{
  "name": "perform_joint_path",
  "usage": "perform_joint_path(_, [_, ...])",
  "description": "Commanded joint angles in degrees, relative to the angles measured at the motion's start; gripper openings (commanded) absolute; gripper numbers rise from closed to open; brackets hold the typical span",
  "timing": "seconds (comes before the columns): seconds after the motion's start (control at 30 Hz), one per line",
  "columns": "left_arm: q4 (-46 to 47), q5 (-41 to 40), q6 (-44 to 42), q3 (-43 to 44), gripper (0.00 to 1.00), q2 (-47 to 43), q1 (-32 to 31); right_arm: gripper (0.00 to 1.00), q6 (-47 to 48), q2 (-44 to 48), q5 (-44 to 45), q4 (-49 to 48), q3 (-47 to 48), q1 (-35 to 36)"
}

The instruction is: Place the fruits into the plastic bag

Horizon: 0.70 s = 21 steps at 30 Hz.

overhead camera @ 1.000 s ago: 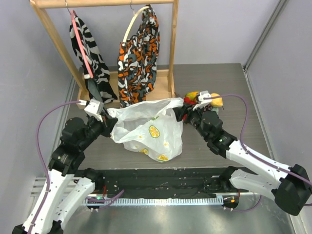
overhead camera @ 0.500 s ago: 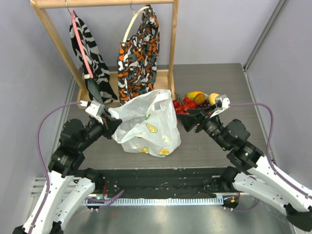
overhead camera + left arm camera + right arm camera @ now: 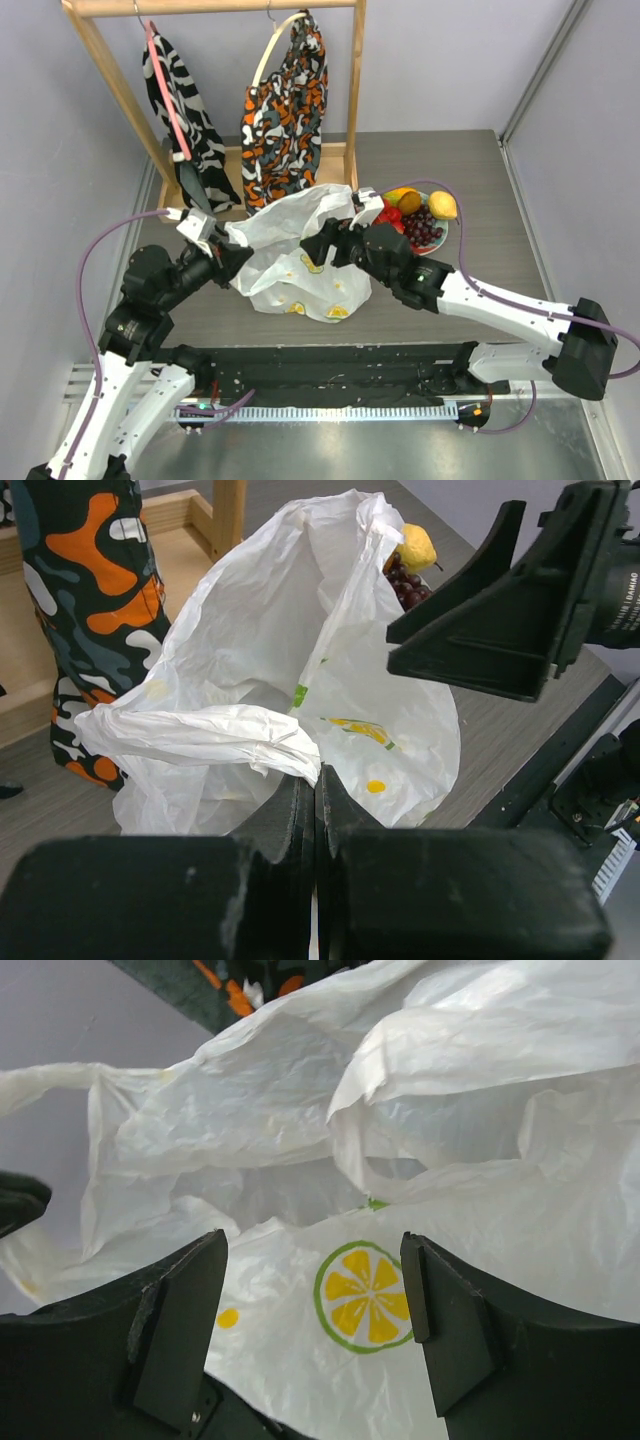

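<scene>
Reaches with the right arm [image 3: 500,310] across the front of the plastic bag [image 3: 300,265], no longer out beside the fruits [image 3: 415,218] as half a second ago. Leaves the fruits just right of the bag on the desk [image 3: 500,180]. Sets the bag's far rim just beside the wooden rack [image 3: 355,100]. Stretches low and long, right jaws spread wide before a citrus print [image 3: 365,1295]. Pinches a twisted bag handle [image 3: 200,735] in the closed left jaws, left arm [image 3: 150,290] bent.

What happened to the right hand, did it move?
Yes. The right hand moved left, from right of the wooden rack post to over the plastic bag.
</scene>
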<state>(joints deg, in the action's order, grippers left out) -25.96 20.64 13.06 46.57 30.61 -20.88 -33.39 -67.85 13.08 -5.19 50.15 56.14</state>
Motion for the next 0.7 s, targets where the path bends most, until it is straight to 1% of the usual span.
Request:
perform_joint_path(0.0, [2.6, 2.3, -0.3, -0.3, 0.0, -0.7, 0.0, 0.8, -1.3, -1.0, 8.4, -9.1, 2.2, 0.3])
perform_joint_path(0.1, [2.8, 3.6, -0.5, -0.5, 0.0, -0.8, -0.1, 0.82, 1.5, -3.9, 10.0, -12.4, 3.4, 0.3])
perform_joint_path(0.2, [2.8, 4.8, -0.8, -0.5, 0.0, -0.5, -0.1, 0.83, 4.5, -8.2, 11.0, -14.4, 7.3, -0.1])
perform_joint_path(0.27, [2.8, 4.8, -1.1, -0.6, 0.0, -0.5, -0.1, 0.82, 5.1, -11.0, 12.3, -13.4, 9.8, -1.2])
perform_joint_path(0.3, [2.7, 4.8, -1.1, -0.6, 0.0, -0.6, -0.1, 0.78, 4.7, -13.0, 12.2, -13.3, 11.1, -1.9])
perform_joint_path(0.33, [2.8, 4.3, -1.2, -0.6, 0.0, -0.6, -0.1, 0.7, 3.7, -13.6, 11.5, -14.2, 11.2, -3.0])
perform_joint_path(0.37, [2.8, 2.8, -1.2, -0.6, 0.0, -0.4, 0.0, 0.5, 2.8, -14.1, 7.7, -15.5, 11.2, -5.0])
perform_joint_path(0.43, [2.7, -1.1, -1.5, 0.2, 0.0, 0.5, -0.1, 0.36, 1.1, -15.2, 1.8, -19.9, 12.1, -7.6])
perform_joint_path(0.47, [2.5, -3.4, -1.6, 0.7, 0.0, 0.9, 0.0, 0.2, 0.2, -15.5, -4.7, -21.2, 12.9, -8.5])
perform_joint_path(0.5, [1.6, -9.4, -1.8, 1.6, 0.0, 1.6, -0.1, 0.16, 0.3, -15.9, -8.3, -22.4, 15.5, -10.1])
perform_joint_path(0.57, [0.4, -16.7, -1.7, 4.8, 0.0, 3.7, -0.1, 0.1, 3.2, -15.8, -12.4, -21.3, 18.9, -10.3])
perform_joint_path(0.6, [-0.6, -23.6, -2.2, 6.0, 0.0, 4.5, -0.1, 0.04, 4.4, -15.5, -18.3, -19.5, 21.7, -10.3])
perform_joint_path(0.67, [-0.2, -29.1, -2.4, 8.3, 0.0, 4.9, -0.1, 0.01, 5.3, -13.0, -21.4, -19.1, 22.4, -10.3])
